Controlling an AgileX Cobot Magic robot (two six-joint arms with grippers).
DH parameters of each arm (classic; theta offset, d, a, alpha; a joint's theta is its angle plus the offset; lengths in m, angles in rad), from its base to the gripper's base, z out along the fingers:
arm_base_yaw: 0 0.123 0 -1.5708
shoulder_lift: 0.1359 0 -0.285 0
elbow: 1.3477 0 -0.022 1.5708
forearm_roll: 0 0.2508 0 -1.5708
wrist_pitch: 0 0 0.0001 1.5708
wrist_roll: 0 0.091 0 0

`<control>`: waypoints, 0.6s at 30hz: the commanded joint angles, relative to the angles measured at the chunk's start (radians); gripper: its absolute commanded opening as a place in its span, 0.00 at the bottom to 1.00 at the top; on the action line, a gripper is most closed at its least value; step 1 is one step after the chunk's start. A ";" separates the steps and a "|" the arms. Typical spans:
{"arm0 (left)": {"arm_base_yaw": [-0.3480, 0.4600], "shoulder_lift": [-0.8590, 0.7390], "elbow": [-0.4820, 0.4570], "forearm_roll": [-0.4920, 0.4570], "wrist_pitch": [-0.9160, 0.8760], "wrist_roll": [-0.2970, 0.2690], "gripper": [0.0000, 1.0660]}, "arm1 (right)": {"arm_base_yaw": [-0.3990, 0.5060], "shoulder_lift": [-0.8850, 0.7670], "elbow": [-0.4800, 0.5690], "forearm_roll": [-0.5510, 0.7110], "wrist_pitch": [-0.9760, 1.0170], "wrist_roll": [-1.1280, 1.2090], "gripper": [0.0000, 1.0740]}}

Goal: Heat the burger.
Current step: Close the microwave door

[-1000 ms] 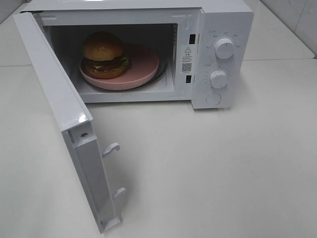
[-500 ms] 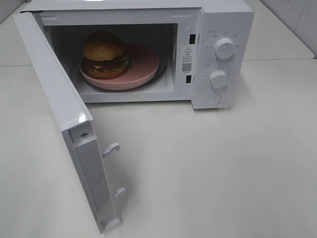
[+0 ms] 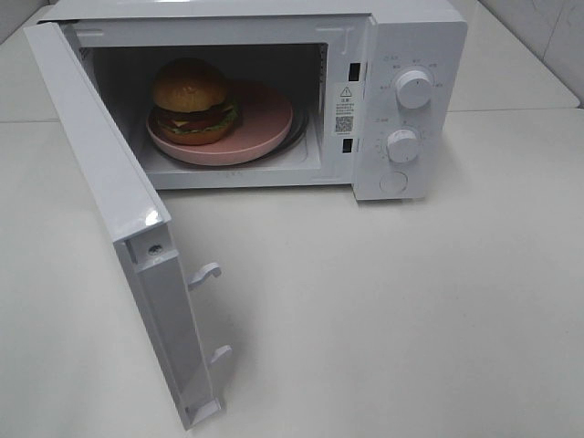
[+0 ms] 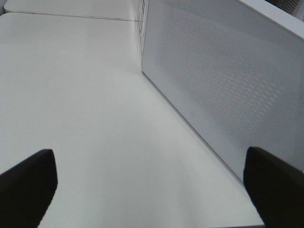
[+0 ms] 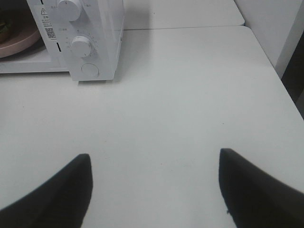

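Observation:
The burger, with a golden-brown bun, dark patty and green lettuce, sits on a pink plate inside the white microwave, toward the cavity's left side. The microwave door hangs wide open toward the front left. Neither arm shows in the exterior high view. In the left wrist view my left gripper is open above bare table, beside the door's perforated outer face. My right gripper is open over the table, well in front of the control panel, with nothing between its fingers.
Two white knobs and a round button sit on the microwave's right panel. Two latch hooks stick out of the open door's edge. The white table spreads in front and to the right. A table edge runs near the right gripper.

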State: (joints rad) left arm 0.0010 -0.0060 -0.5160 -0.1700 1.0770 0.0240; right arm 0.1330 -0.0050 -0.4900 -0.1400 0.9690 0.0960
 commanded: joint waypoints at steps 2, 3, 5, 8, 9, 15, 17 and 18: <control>0.002 -0.016 0.002 -0.002 -0.013 0.000 0.94 | -0.007 -0.028 0.000 0.000 -0.006 -0.010 0.66; 0.002 -0.016 0.002 -0.002 -0.013 0.000 0.94 | -0.007 -0.028 0.000 0.000 -0.006 -0.010 0.66; 0.002 -0.016 0.002 -0.002 -0.013 0.000 0.94 | -0.007 -0.028 0.000 0.000 -0.006 -0.010 0.66; 0.002 -0.016 0.002 -0.002 -0.013 0.000 0.94 | -0.007 -0.028 0.000 0.000 -0.006 -0.010 0.66; 0.002 -0.016 0.002 -0.002 -0.013 0.000 0.94 | -0.007 -0.028 0.000 0.000 -0.006 -0.010 0.66; 0.002 -0.016 0.002 -0.002 -0.013 0.000 0.94 | -0.007 -0.028 0.000 0.000 -0.006 -0.010 0.66; 0.002 -0.016 0.002 -0.002 -0.013 0.000 0.94 | -0.007 -0.028 0.000 0.000 -0.006 -0.010 0.66; 0.002 -0.016 0.002 -0.002 -0.013 0.000 0.94 | -0.007 -0.028 0.000 0.000 -0.006 -0.010 0.66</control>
State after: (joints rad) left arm 0.0010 -0.0060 -0.5160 -0.1700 1.0770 0.0240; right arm 0.1330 -0.0050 -0.4900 -0.1400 0.9690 0.0960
